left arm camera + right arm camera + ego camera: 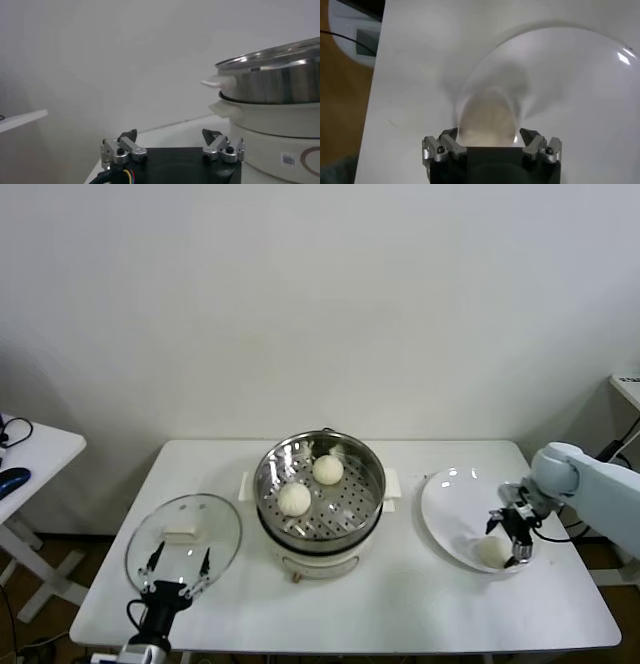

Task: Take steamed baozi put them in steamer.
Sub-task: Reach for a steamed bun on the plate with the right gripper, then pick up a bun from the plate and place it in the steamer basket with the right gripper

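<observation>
Only three steamed baozi counted out of four; a fourth nowhere to be made out. Two of them (294, 499) (328, 469) sat on the perforated tray inside the steamer (372, 484), well off to the left of the right gripper (507, 539). The third baozi (492, 552) lay on the near edge of the white plate (445, 504), directly below that pincer, framed between its two fingers (445, 145) in the right wrist view, its near part cut off behind the gripper body. Fingers spread wide to either side of the bun, pinching nothing; contact with the dough impossible to tell. Left gripper (178, 570) parked well above the front left table corner, likewise spread and empty, tips overlapping the near rim of the one glass lid (185, 534). From the left wrist, just the steamer's side wall and one handle (216, 82) visible beyond the fingertips (216, 137), contents hidden. One white table (400, 604) under everything.
</observation>
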`<control>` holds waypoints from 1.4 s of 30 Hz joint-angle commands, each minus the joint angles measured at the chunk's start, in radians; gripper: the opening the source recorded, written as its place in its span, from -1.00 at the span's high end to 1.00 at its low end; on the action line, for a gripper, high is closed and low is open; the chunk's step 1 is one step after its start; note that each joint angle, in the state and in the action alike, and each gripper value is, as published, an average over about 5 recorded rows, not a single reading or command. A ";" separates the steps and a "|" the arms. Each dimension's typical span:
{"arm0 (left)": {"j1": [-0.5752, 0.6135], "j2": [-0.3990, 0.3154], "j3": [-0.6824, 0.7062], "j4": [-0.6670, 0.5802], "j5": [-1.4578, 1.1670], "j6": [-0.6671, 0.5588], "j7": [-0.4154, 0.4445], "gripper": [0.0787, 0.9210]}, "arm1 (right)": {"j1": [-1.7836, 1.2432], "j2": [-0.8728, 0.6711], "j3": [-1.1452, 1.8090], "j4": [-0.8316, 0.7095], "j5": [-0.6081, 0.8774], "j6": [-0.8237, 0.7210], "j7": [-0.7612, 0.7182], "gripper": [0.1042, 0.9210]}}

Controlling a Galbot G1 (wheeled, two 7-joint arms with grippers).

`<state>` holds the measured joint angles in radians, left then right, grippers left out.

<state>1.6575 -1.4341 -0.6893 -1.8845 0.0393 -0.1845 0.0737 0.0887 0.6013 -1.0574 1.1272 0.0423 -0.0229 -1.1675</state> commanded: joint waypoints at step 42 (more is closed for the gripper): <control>-0.018 -0.013 0.011 -0.004 0.018 0.031 -0.009 -0.77 | 0.708 0.150 -0.307 0.173 0.120 0.226 -0.121 -0.48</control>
<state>1.6393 -1.4438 -0.6784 -1.8899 0.0525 -0.1551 0.0642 0.4097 0.6698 -1.1854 1.2042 0.1165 0.0833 -1.2562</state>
